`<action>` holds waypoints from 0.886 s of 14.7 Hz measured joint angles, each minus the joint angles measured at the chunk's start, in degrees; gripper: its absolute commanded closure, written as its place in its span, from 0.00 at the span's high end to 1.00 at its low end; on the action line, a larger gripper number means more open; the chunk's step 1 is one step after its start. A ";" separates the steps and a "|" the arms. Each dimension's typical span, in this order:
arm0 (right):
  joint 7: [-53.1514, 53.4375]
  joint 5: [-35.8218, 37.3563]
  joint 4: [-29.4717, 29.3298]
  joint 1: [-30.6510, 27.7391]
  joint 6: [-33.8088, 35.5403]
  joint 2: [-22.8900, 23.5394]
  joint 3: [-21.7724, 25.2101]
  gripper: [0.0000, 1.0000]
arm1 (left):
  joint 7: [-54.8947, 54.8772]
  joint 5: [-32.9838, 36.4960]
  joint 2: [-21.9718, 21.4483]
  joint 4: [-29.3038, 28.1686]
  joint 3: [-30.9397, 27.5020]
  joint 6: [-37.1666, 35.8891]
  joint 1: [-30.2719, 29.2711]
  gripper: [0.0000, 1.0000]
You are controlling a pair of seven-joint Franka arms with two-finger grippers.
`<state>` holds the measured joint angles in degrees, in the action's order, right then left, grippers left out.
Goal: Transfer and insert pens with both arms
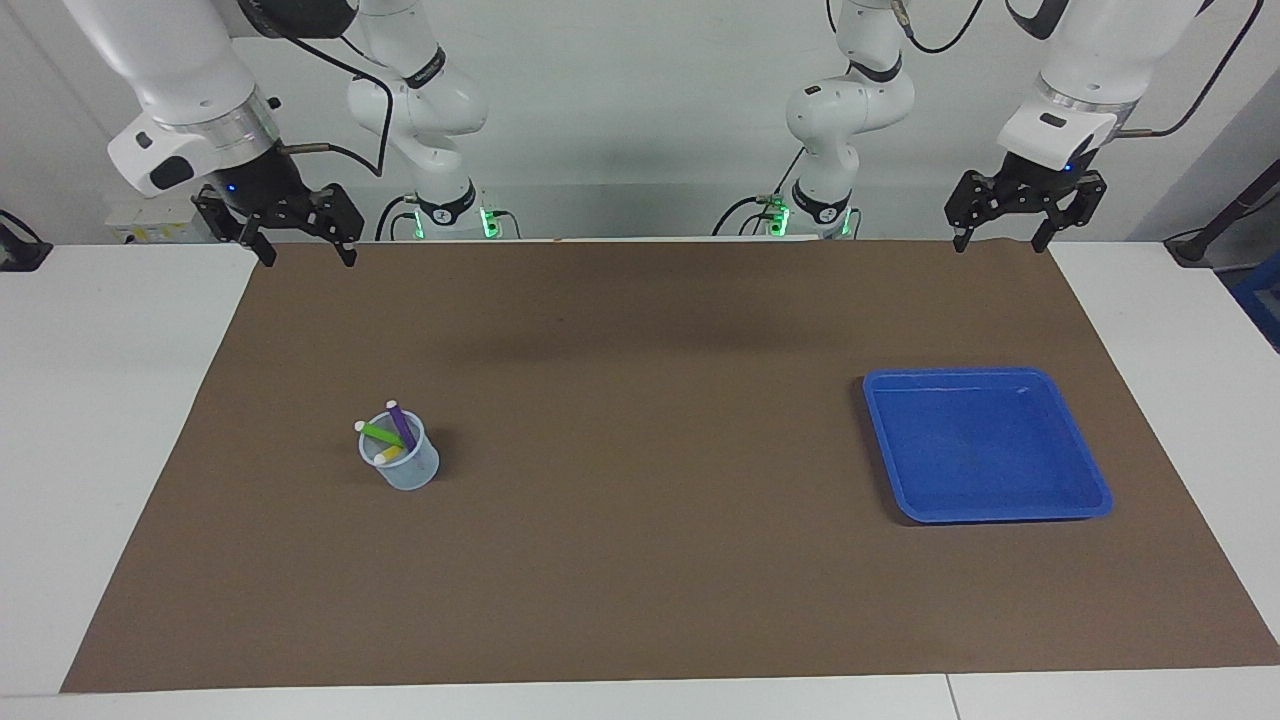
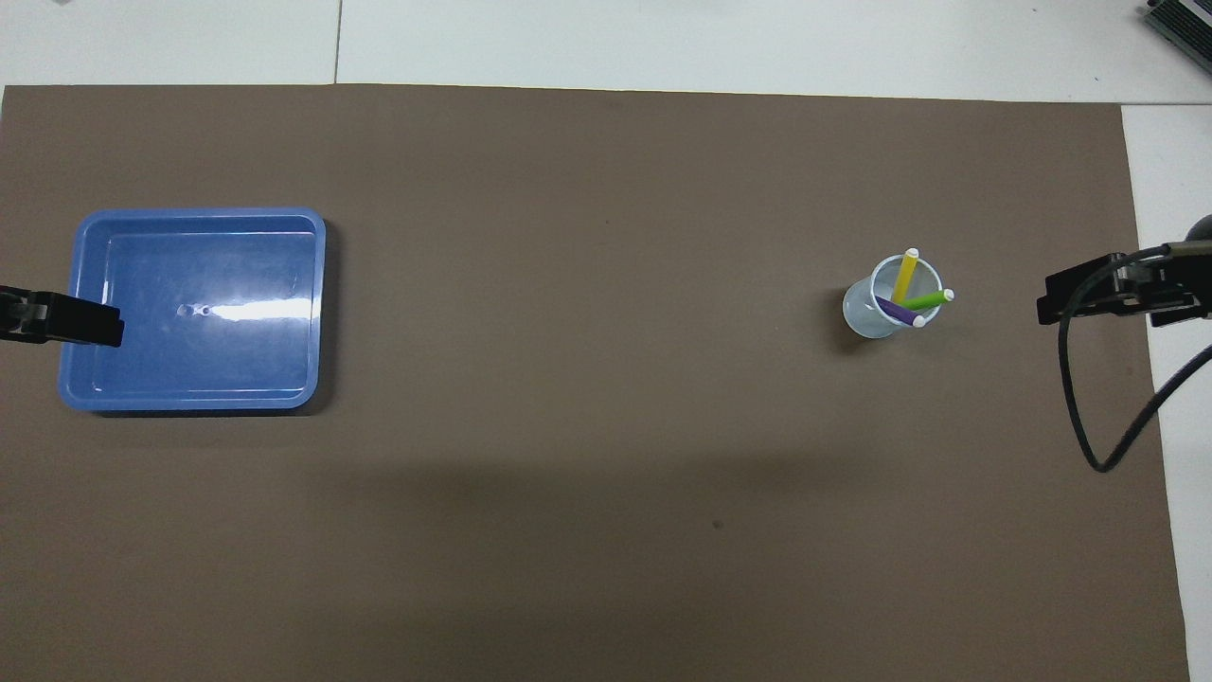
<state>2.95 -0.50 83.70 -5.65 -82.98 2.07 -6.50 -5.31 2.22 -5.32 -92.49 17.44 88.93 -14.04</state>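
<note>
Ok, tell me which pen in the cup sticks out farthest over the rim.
The green pen: it leans out past the cup's rim, while the yellow pen and purple pen barely clear it.

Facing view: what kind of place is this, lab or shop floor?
Most likely a robotics lab bench: two arms with idle, open grippers, left and right, over a brown mat, with staged props, a cup of pens and a blue tray.
</note>
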 measured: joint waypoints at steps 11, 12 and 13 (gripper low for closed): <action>0.00 0.00 0.72 -0.23 0.00 -0.74 -0.09 1.00 | 0.01 -0.22 -0.83 -0.92 1.23 -3.18 2.06 1.00; 0.00 0.00 0.69 -0.23 0.00 -1.17 -0.11 1.00 | 0.01 -0.22 -0.83 -0.92 1.18 -3.19 2.06 1.00; 0.00 0.00 0.66 -0.23 0.00 -2.12 -0.11 1.00 | 0.01 -0.22 -0.83 -0.92 1.13 -3.20 2.05 1.00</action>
<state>2.95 -0.50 84.36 -5.88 -82.98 -0.05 -6.61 -5.30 2.00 -6.16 -93.41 18.57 85.73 -11.99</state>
